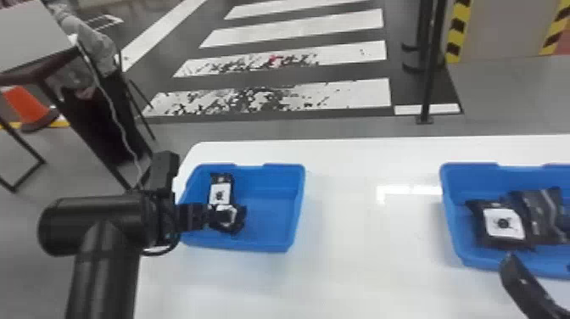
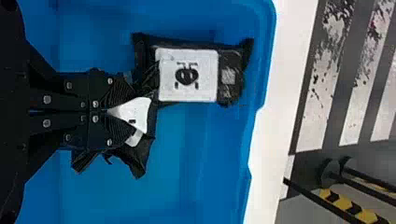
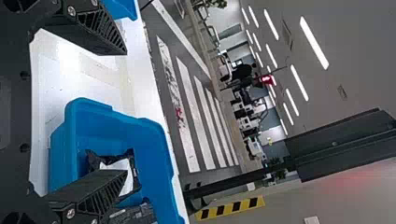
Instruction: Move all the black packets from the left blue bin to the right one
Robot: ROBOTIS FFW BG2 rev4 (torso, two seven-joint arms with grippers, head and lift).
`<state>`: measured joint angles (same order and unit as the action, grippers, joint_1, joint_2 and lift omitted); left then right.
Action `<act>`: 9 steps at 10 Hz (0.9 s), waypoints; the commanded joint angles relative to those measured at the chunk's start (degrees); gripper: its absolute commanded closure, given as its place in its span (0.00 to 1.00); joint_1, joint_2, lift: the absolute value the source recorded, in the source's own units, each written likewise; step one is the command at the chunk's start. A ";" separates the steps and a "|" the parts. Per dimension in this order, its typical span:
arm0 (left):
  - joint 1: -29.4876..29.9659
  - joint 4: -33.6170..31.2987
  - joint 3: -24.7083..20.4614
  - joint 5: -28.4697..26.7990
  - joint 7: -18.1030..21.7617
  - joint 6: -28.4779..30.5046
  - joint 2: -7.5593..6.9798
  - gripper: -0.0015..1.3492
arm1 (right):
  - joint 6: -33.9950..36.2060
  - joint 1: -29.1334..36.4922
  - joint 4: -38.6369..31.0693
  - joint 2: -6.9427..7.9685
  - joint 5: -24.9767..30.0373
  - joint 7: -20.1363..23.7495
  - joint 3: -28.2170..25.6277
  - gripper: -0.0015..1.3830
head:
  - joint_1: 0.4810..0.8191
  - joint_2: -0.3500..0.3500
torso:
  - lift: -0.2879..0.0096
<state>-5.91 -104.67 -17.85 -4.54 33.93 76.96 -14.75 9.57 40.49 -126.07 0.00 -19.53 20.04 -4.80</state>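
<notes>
In the head view, my left gripper is inside the left blue bin, its fingers closed on a crumpled black packet. Another black packet with a white label lies beside it, toward the bin's far wall. The left wrist view has the left gripper pinching the crumpled packet and the labelled packet against it. The right blue bin holds black packets. My right gripper is at that bin's near edge; in the right wrist view the right gripper has its fingers wide apart.
Both bins stand on a white table, with a broad stretch of tabletop between them. Beyond the table's far edge is a black post; at the far left are a second table and an orange cone.
</notes>
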 commanded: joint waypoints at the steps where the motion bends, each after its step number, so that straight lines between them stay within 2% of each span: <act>1: 3.52 -6.77 -0.66 4.20 -0.01 -0.61 0.42 0.89 | 0.13 -0.14 0.00 0.05 -0.23 0.00 0.00 0.09 | 0.63 0.89 | 0.50; 4: 8.86 -18.02 -0.55 12.42 -0.01 -3.56 2.35 0.89 | 1.11 -1.12 -0.98 0.05 -1.72 1.06 0.92 0.09 | 0.63 0.82 | 0.50; 5: 9.71 -19.00 1.39 16.20 -0.01 -6.09 2.97 0.89 | 1.53 -1.69 -1.12 0.05 -2.63 1.23 1.94 0.09 | 0.63 0.79 | 0.50; 6: 9.71 -18.86 4.71 18.14 -0.01 -8.06 2.97 0.89 | 2.24 -2.81 -0.70 -0.26 -2.86 1.67 3.09 0.09 | 0.63 0.74 | 0.50; 7: 9.57 -18.86 7.10 19.62 -0.01 -8.06 2.97 0.89 | 2.80 -4.50 0.56 -0.79 -3.55 2.20 4.69 0.09 | 0.63 0.69 | 0.50; 9: 9.43 -18.86 11.45 22.59 -0.01 -9.04 3.41 0.89 | 2.80 -6.75 1.83 -0.88 -4.46 2.46 6.17 0.09 | 0.63 0.64 | 0.50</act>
<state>3.56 -123.53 -7.74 17.09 33.93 68.28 -11.45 12.37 34.43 -124.63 -0.86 -23.80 22.50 0.99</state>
